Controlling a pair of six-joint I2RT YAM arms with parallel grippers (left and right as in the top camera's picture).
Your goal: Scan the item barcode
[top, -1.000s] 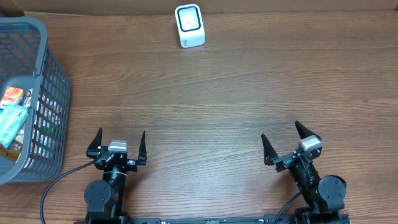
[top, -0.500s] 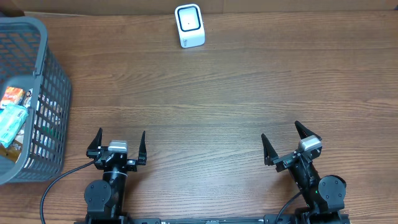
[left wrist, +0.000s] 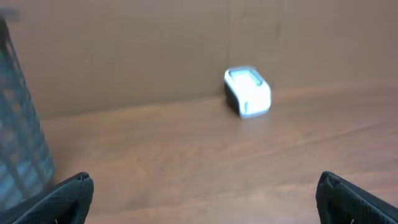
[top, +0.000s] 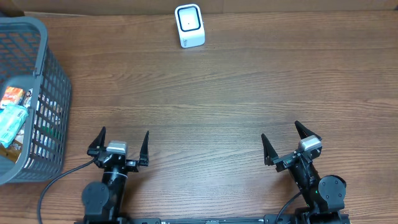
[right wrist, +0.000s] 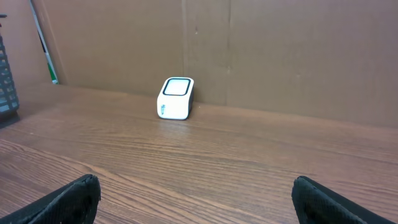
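A white barcode scanner [top: 189,25] with a dark window stands at the far edge of the wooden table; it also shows as the scanner [left wrist: 247,92] and the scanner [right wrist: 176,98] in the wrist views. Packaged items lie in the grey basket [top: 53,68] at the left: a teal packet [top: 11,124] and an orange one [top: 11,96]. My left gripper [top: 124,134] is open and empty near the front edge, right of the basket. My right gripper [top: 280,130] is open and empty at the front right. Bare wood shows between the left gripper [left wrist: 204,180] and the right gripper [right wrist: 194,183] fingers.
A brown cardboard wall [right wrist: 280,50] stands behind the scanner. The basket's mesh side [left wrist: 22,149] rises at the left of the left wrist view, and its corner [right wrist: 5,81] shows in the right wrist view.
My left gripper has shifted slightly to the right and risen a little; its wrist view is blurred. The right arm, scanner and basket have not moved.
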